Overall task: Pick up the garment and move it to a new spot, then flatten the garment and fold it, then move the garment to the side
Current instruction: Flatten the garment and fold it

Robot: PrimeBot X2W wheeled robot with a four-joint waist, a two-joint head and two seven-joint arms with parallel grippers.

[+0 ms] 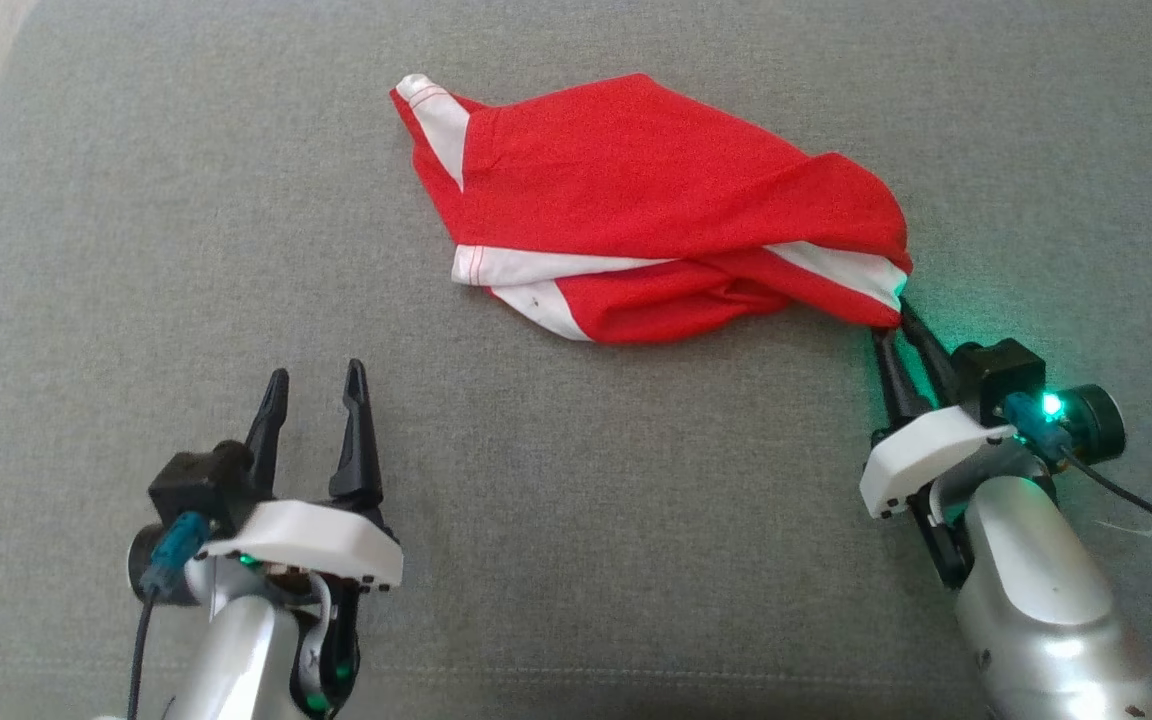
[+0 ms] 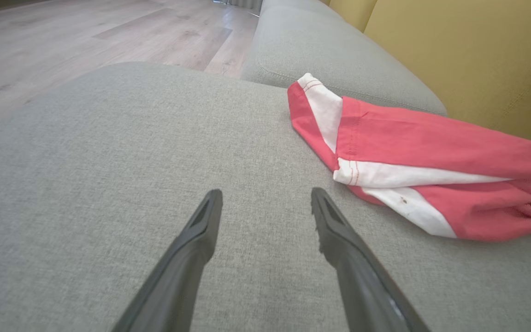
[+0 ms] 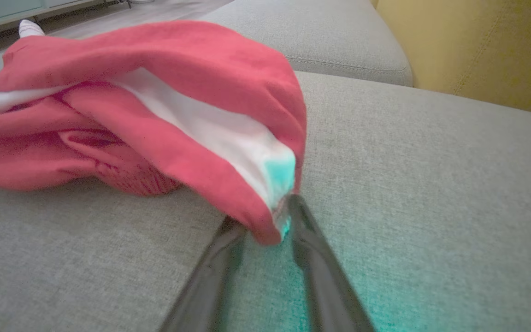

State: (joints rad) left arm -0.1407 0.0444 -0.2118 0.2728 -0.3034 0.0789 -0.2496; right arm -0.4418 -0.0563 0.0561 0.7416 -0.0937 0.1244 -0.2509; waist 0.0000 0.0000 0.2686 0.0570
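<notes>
step: pick-up | R gripper (image 3: pixel 263 216) pinching garment (image 1: pixel 636 190) right corner | L gripper (image 1: pixel 316 372) spread, idle near-left | tip: get more cloth in pinch, lift slow

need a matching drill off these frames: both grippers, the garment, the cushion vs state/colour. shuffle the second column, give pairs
Column 1
1. left gripper
2. right gripper
3. garment
4. sofa cushion

Column 2
A. red with white bands, crumpled
B. open, over bare grey fabric, apart from the cloth
C. grey, lying under everything else
D. closed on a corner of the garment

Pairs: 1-B, 2-D, 3-A, 4-C
</notes>
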